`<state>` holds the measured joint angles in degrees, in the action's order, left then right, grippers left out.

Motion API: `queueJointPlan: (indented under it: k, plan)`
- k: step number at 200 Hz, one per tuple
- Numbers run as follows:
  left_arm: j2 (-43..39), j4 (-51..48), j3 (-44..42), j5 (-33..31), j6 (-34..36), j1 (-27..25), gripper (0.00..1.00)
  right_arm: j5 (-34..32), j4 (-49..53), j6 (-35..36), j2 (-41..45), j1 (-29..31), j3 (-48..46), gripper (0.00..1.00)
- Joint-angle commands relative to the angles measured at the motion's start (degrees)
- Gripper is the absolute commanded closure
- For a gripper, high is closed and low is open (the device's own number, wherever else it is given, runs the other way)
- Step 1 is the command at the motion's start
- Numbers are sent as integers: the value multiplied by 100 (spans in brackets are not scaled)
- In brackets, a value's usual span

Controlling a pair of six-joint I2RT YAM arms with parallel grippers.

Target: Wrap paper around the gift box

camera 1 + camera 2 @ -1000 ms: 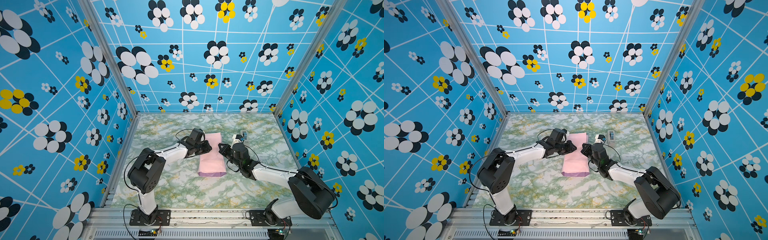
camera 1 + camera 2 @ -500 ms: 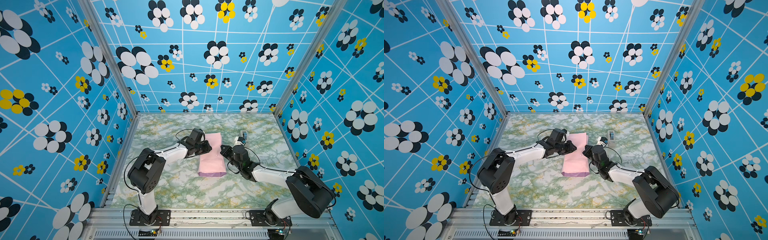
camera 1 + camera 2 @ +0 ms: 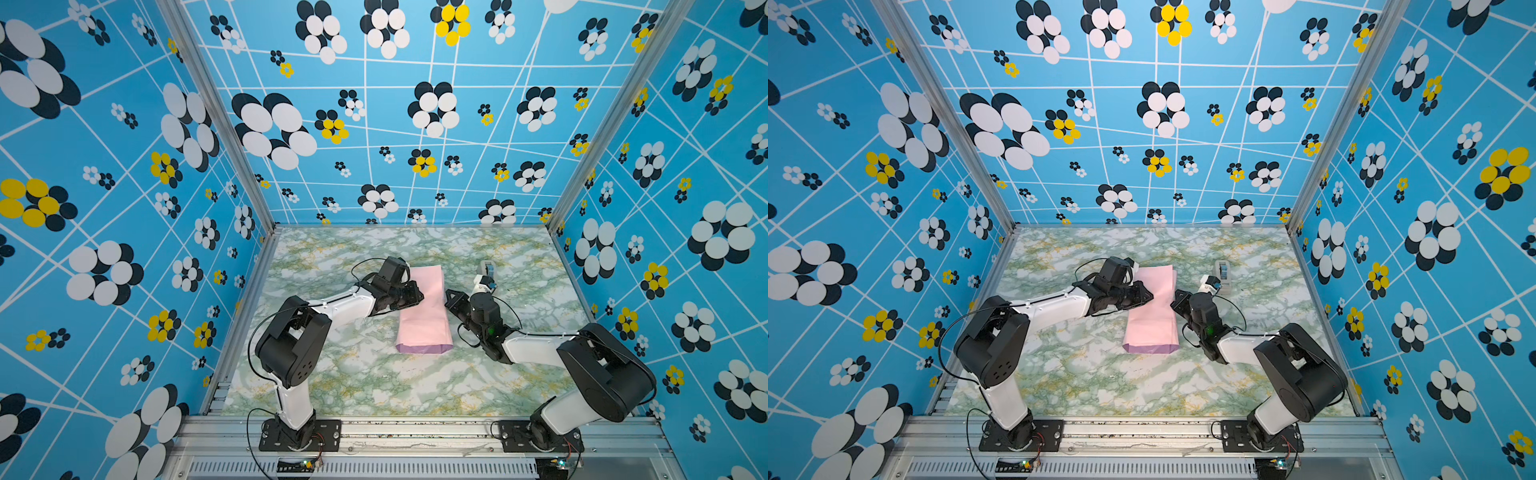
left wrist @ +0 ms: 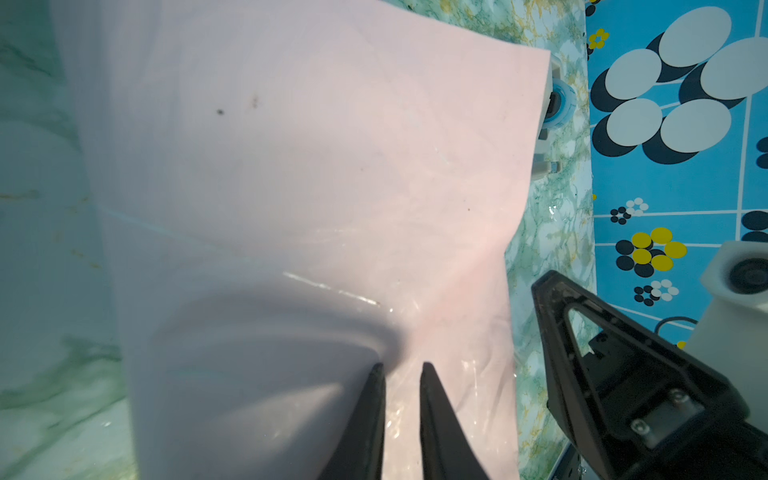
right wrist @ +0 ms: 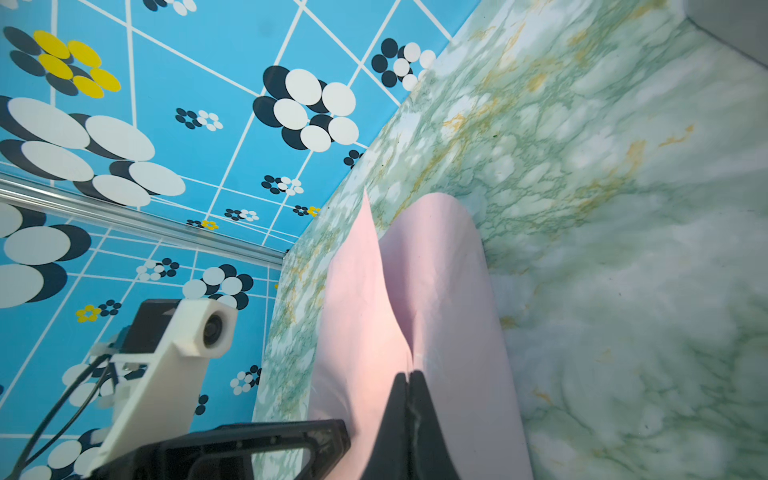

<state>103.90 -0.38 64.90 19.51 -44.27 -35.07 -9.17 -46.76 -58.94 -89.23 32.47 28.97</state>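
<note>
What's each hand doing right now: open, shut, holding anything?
Left hand: slightly open, tips on the paper, nothing visibly gripped.
Right hand: shut, tips at the paper's raised fold; cannot tell if it pinches it.

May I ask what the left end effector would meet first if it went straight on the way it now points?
Most likely the paper: the left end effector angles down onto its pink face, so the sheet comes first; whether its tips touch is unclear.

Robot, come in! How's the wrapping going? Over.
Left claw slightly open, tips on paper. Right claw shut, beside it. Paper folded over; gift box unseen. Nothing blocking.
</note>
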Motion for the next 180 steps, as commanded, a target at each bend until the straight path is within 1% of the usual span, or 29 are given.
queueJointPlan:
  k: [1,34,118,180]
  plan:
    - [202,-501,-111,-157,103,-44,80,240,-446,123,-78,-65,-58,100]
    - [206,-489,-96,-149,103,-39,80,332,-490,108,-186,-114,-93,100]
    - [208,-490,-91,-145,94,-44,80,268,-594,-66,-402,-139,-323,100]
    - [289,-489,-103,-153,94,-44,80,422,-625,-198,-588,-145,-305,100]
